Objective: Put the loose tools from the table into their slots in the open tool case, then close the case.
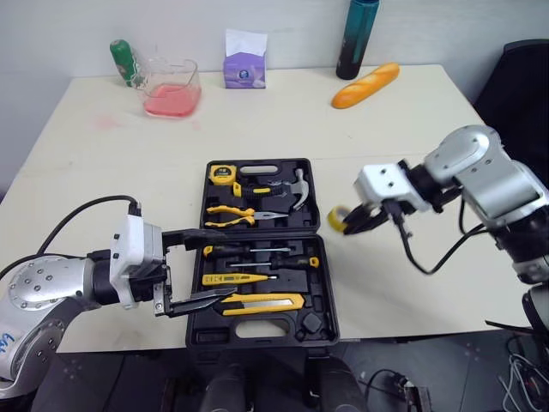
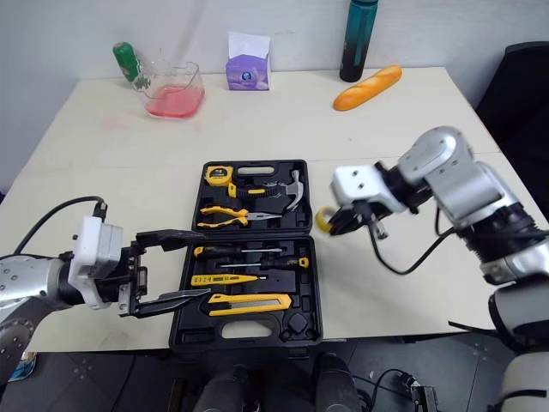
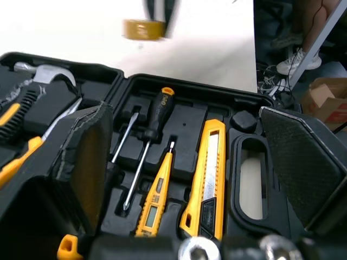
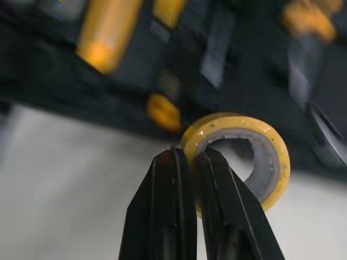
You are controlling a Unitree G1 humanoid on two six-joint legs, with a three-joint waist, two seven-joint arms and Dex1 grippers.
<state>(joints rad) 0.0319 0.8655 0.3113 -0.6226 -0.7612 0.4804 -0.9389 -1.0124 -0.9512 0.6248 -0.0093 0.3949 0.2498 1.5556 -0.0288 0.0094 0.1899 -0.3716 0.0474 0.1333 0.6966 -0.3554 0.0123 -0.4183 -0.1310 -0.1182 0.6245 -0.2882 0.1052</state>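
Room: pale wall behind, a black chair [image 1: 525,77] at the robot's right.
Table [image 1: 86,172]: cream top, mostly bare; a jug of pink liquid [image 1: 171,88], a green bottle [image 1: 125,62], a purple tissue box [image 1: 245,67], a dark bottle [image 1: 357,39] and a bread loaf [image 1: 366,84] stand along the far edge, well apart from the work.
Tool case [image 1: 322,296]: lies open and flat near the front edge, so both halves can be reached from above; hammer [image 1: 296,187], pliers [image 1: 236,215] and utility knife [image 1: 262,302] sit in their slots.
Left gripper [image 1: 230,261]: fingers spread wide and empty, over the case's left side, probably ready to steady it or to close the lid.
Right gripper [image 4: 190,154]: fingers pinched on the wall of the yellow tape roll [image 4: 238,120], one inside the ring and one outside, a grip that suits a hollow thing.
Tape roll's place: lifted off the table, just beside the case's right edge; which slot is meant for it I cannot tell.
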